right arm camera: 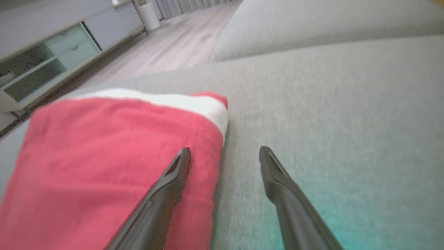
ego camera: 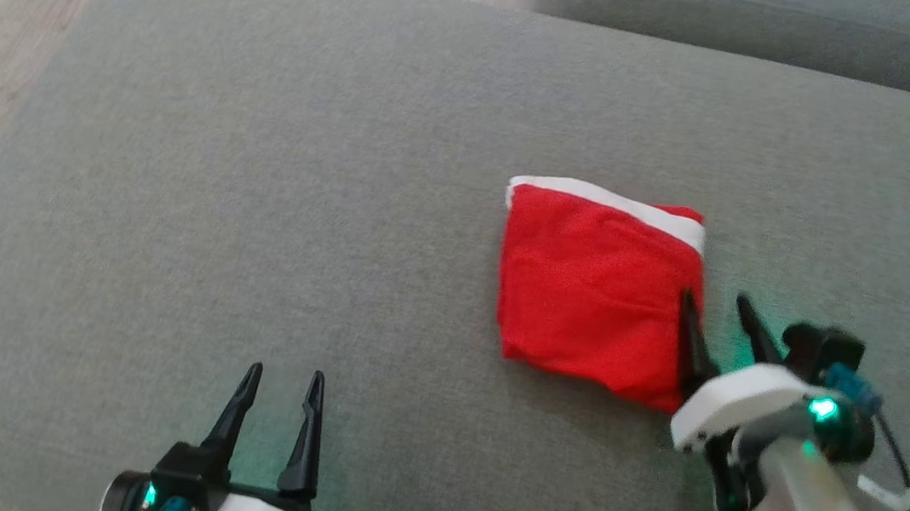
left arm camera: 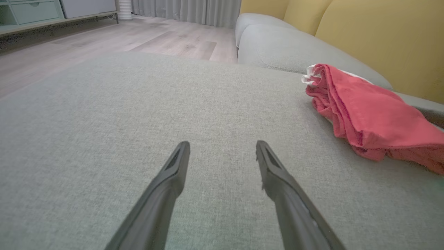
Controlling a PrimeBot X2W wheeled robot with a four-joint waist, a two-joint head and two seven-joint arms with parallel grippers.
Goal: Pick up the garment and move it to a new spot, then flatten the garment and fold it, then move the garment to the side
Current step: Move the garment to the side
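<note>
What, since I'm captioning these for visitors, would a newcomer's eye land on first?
The bright red garment with a white band, folded into a rough square, lies right of centre on the grey cushion. The right gripper hangs at its right edge, jaws open, one finger over the red cloth and one over the cushion. The left gripper sits open at lower left.

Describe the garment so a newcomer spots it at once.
Find the big grey seat cushion spanning the head view. On its right half lies the garment, a folded red square with a white band along its far edge, at the fingertips of the open right gripper. It is the one red thing on the grey fabric.
</note>
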